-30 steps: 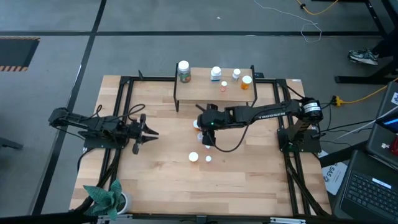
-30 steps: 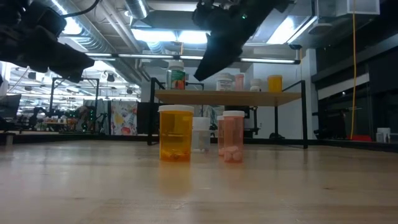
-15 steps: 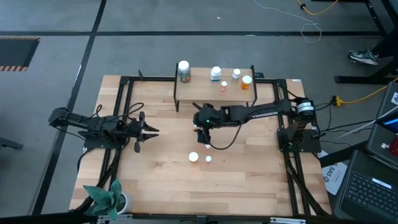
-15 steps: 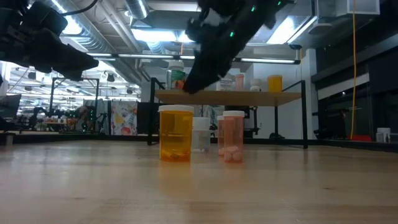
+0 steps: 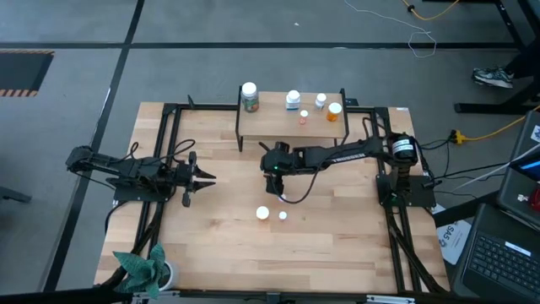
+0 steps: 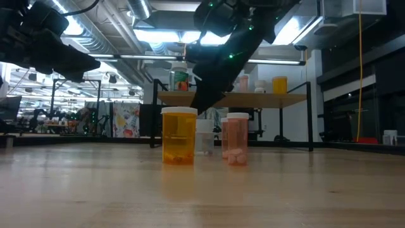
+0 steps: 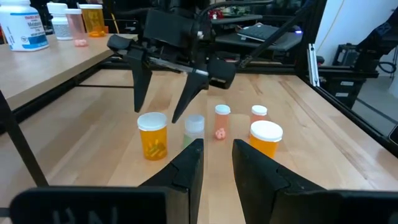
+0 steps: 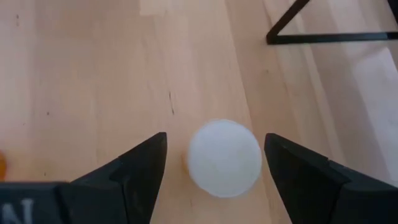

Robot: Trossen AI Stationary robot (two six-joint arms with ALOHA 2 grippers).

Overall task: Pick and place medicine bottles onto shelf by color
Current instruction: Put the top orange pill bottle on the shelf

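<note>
Near the centre of the worktop [image 5: 211, 245], just in front of the shelf [image 5: 278, 122], the right hand [image 7: 163, 86] hangs over the loose medicine bottles with its fingers spread wide and nothing between them. Seen from the right wrist, the white cap of an orange bottle [image 8: 224, 157] lies midway between the two fingers, untouched. This bottle [image 7: 194, 129] stands upright beside a bluish-clear bottle; on the high view both fall under the right hand, while two more white-capped bottles [image 5: 262, 214] stand toward 6 o'clock of it. Five bottles already stand on the shelf: a green one [image 5: 249, 98] at its 9 o'clock end, an orange one [image 5: 335, 111] at its 3 o'clock end. The bottle is judged light, rigid plastic with a smooth, somewhat slippery wall; it tips easily, so grip across the body just below the cap. A white bottle on the shelf [image 7: 23, 25] carries a blue label; its text is too small to read. The left hand [image 7: 215, 165] waits at 9 o'clock, fingers slightly parted and empty.
</note>
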